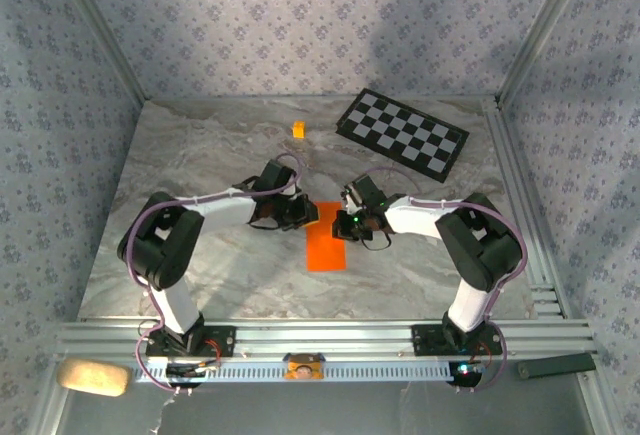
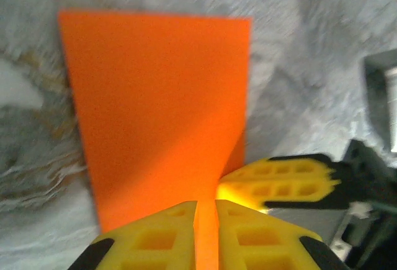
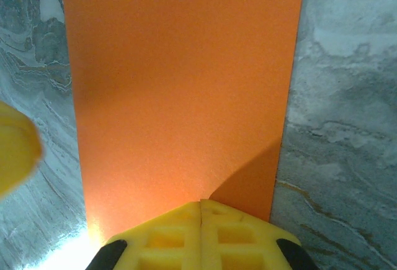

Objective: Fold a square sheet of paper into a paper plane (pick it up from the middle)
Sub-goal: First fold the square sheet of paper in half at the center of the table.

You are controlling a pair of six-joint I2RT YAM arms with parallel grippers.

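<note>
Orange square sheet of paper (image 1: 325, 240) looks halved; right gripper (image 3: 200, 203) closed at its right side, left gripper (image 2: 206, 205) state unclear; corner fold likely next.

On grey marble table (image 1: 200, 155): black-and-white checkered board (image 1: 402, 145) lying flat at far right, small orange-yellow cube (image 1: 298, 129) to its left, apart. At near rail (image 1: 350, 337): beige pad (image 1: 93, 376) left, dark bar (image 1: 556, 365) right. Flowered wallpaper (image 1: 300, 15) behind.
</note>
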